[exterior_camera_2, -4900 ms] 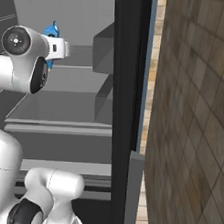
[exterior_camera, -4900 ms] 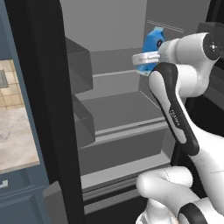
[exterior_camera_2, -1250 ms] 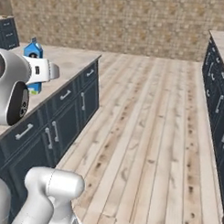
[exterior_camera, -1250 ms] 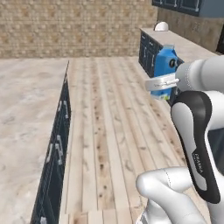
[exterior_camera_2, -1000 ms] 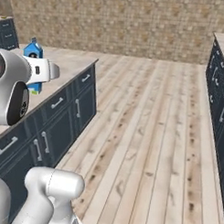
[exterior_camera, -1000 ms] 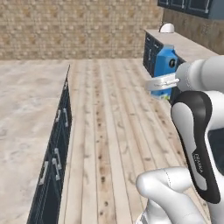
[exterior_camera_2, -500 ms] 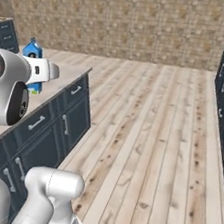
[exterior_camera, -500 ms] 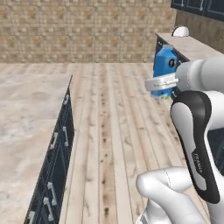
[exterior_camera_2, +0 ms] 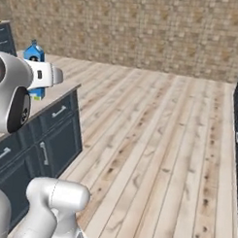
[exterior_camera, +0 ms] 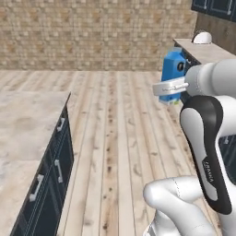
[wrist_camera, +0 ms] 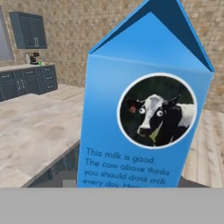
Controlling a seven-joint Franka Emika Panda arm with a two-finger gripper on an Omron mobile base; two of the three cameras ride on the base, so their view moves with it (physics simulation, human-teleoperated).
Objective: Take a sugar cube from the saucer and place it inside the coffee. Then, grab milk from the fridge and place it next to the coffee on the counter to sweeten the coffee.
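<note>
Tan brick wall (exterior_camera: 92, 32) across 12 o'clock. Pale wood plank floor (exterior_camera: 120, 138) running toward it, grain lengthwise. Beige marbled top (exterior_camera: 23, 124) at 9 o'clock in left base view, over dark blue cabinets (exterior_camera: 50, 179) with pale handles. Dark wall cupboards (wrist_camera: 28, 30) at 10 o'clock in hand view. Even, flat light.

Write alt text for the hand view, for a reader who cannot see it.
A blue milk carton fills the foreground, its gabled top up and a round cow picture above printed text on its front. Behind it, a beige marbled counter stretches left toward dark blue cabinets against a tan brick wall.
</note>
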